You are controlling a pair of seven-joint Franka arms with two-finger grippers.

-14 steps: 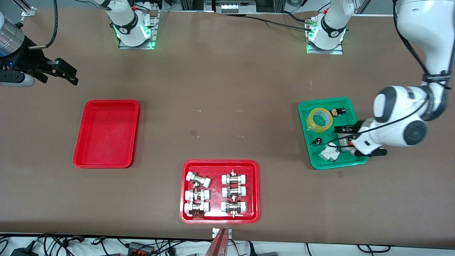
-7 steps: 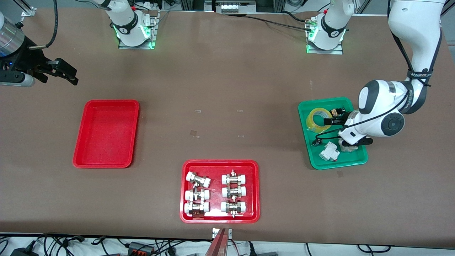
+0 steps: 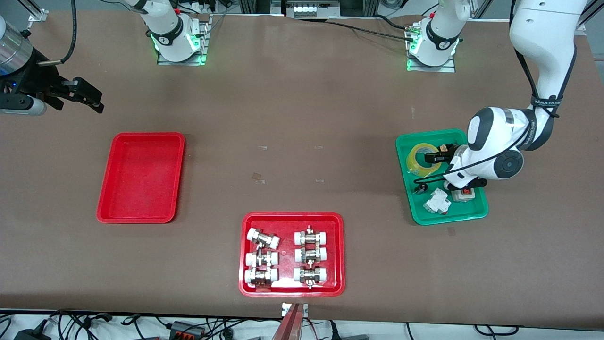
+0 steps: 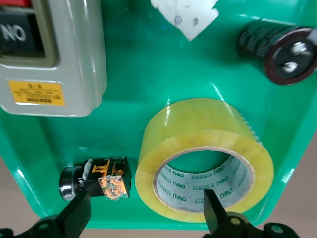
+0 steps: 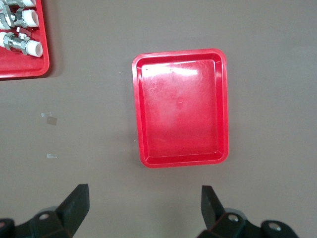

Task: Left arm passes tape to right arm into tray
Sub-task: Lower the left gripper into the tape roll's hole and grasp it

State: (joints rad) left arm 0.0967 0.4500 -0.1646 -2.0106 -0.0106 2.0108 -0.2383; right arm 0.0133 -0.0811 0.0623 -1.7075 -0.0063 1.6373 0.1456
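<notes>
The yellow tape lies flat in the green tray at the left arm's end of the table. It also shows in the left wrist view. My left gripper is open and low over it, also seen in the front view. One finger is over the roll's core, the other outside the roll; neither grips it. The plain red tray lies empty toward the right arm's end, also in the right wrist view. My right gripper waits open over bare table, as its wrist view shows.
The green tray also holds a grey switch box, a black capacitor, a small black and orange part and a white breaker. A red tray with white-capped metal fittings stands near the front edge.
The left arm has swung across the green tray away from the front camera, bringing its gripper down onto the tape's wall. The right arm has not moved.
</notes>
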